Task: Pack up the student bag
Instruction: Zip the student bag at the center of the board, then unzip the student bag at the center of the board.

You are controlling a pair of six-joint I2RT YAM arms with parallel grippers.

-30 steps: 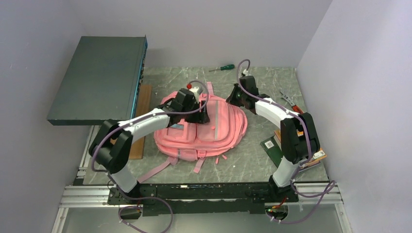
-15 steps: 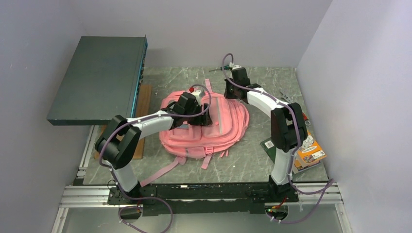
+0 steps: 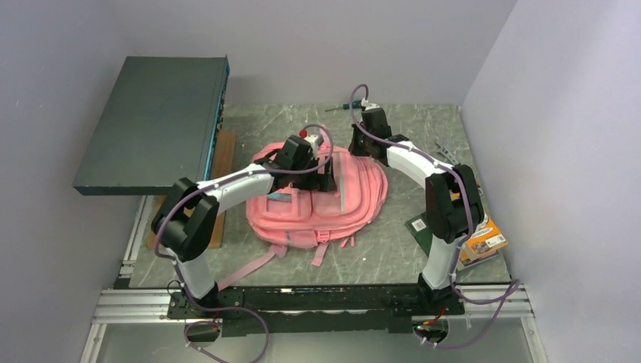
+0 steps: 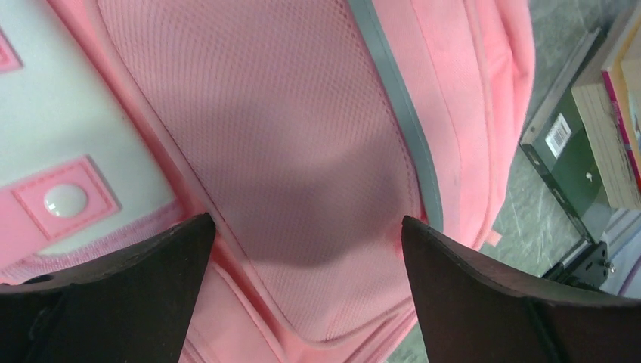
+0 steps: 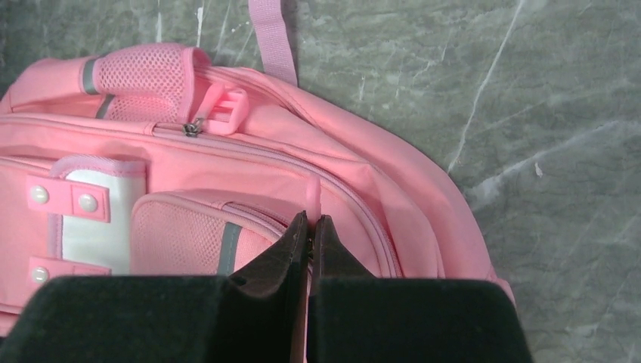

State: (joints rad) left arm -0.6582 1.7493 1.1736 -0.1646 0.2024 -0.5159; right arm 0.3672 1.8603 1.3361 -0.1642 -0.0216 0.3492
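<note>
The student bag [image 3: 317,212], a soft pink backpack, lies flat in the middle of the table with its front pockets up. My left gripper [image 3: 321,180] hovers just over its front mesh pocket [image 4: 287,113]. In the left wrist view this gripper [image 4: 306,221] is open, its fingers wide apart with only fabric below them. My right gripper [image 3: 361,142] is at the bag's far top edge. In the right wrist view it [image 5: 310,219] is shut on a thin pink zipper pull [image 5: 312,195] of the bag [image 5: 249,162].
A large dark flat box [image 3: 155,121] overhangs the table's left side, with a wooden board [image 3: 219,189] under it. A green-handled screwdriver [image 3: 344,107] lies at the back. Books [image 3: 472,234] and hand tools [image 3: 446,155] lie to the right; a green book [image 4: 563,144] sits beside the bag.
My left gripper has opened wide above the front pocket. My right gripper has moved toward the back of the table with the zipper pull pinched, and the bag has shifted slightly right.
</note>
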